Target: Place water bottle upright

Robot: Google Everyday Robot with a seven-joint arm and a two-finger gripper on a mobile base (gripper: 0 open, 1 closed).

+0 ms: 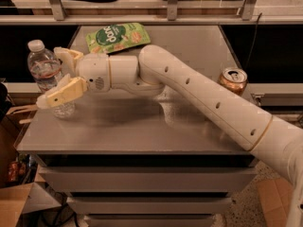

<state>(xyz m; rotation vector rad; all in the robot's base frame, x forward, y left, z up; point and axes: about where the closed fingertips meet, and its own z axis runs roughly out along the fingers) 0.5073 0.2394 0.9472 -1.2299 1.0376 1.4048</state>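
Note:
The water bottle, clear ribbed plastic with a white cap, stands upright at the left edge of the grey table. My gripper reaches in from the right and straddles it. The far finger is behind the bottle. The near finger crosses in front of its lower part. The fingers are spread open and the bottle stands on its own between them.
A green snack pouch lies at the back of the table. A gold drink can stands at the right edge, behind my arm. Cardboard boxes sit on the floor at the left. A shelf rail runs along the back.

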